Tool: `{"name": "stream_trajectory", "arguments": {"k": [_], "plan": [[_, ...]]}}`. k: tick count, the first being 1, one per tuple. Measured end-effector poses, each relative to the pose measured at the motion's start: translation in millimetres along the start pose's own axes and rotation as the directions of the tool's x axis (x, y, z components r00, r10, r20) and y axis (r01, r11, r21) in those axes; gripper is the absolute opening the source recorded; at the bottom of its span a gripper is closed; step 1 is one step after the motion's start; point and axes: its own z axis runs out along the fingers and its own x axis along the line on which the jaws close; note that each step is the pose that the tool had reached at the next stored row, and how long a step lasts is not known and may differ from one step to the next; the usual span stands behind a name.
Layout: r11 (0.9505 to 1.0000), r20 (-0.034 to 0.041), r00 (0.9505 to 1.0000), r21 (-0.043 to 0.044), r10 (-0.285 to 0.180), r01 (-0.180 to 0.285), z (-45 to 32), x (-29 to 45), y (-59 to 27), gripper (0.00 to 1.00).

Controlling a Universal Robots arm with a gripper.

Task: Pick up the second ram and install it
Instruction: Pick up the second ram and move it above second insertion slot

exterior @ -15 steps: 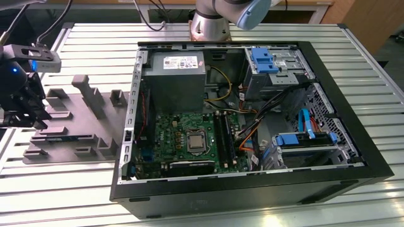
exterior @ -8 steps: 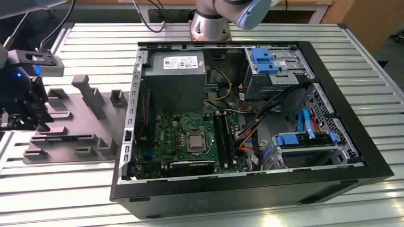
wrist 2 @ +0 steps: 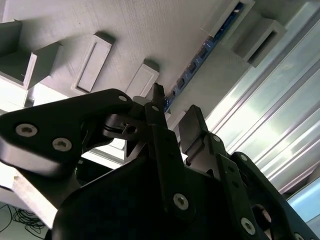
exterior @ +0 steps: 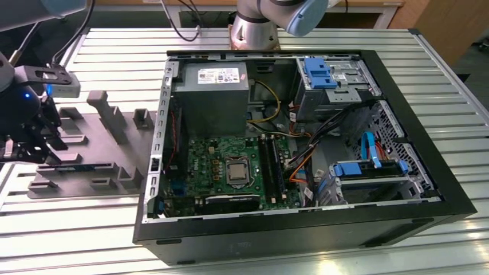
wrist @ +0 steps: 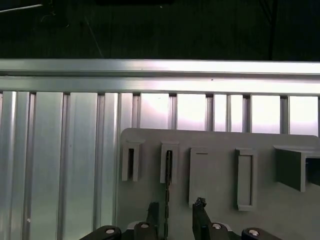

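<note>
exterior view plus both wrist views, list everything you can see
computer case: one, black, open, on the table at the exterior view's right
motherboard: one, green, inside the case
power supply: one, grey, inside the case
tray: one, grey, raised blocks, exterior view's left
second ram: one, blue-green, lying in the tray
table: one, silver, slatted
arms: two, silver-grey, one with its base behind the case, one over the tray
gripper: one, black, fingers open, over the second ram
</note>
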Motion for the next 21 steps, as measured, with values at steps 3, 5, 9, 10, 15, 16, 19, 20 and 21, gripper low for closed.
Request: {"name": "stream_trajectory", "arguments": {"k": [3, 5, 9, 10, 15, 16, 19, 20, 21], "plan": [[1.0, -0.0065, 1.0, 0.0, 0.0, 0.0, 3.3, 0.0, -0.2, 0.4], [1.0, -0.0113, 0.9999, 0.0, 0.0, 0.0, 5.8, 0.0, -0.5, 0.4], [1.0, -0.0167, 0.9999, 0.001, 0.0, 0.0, 10.1, 0.1, -0.7, 0.4], [1.0, -0.0168, 0.9999, 0.0009, 0.0, 0.0, 10.3, 0.1, -0.6, 0.4], [1.0, -0.0168, 0.9999, 0.001, 0.0, 0.0, 10.4, 0.1, -0.7, 0.4], [1.0, -0.0168, 0.9999, 0.001, 0.0, 0.0, 10.4, 0.1, -0.7, 0.4], [1.0, -0.0166, 0.9999, 0.0073, 0.0, 0.0, 11.0, 0.1, -0.7, 0.4], [0.9999, -0.0165, 0.9999, 0.0101, 0.001, 0.0, 11.7, 0.0, -0.7, 0.4], [0.9999, -0.0167, 0.9999, 0.0119, 0.001, 0.0, 12.6, 0.1, -0.7, 0.4]]}}
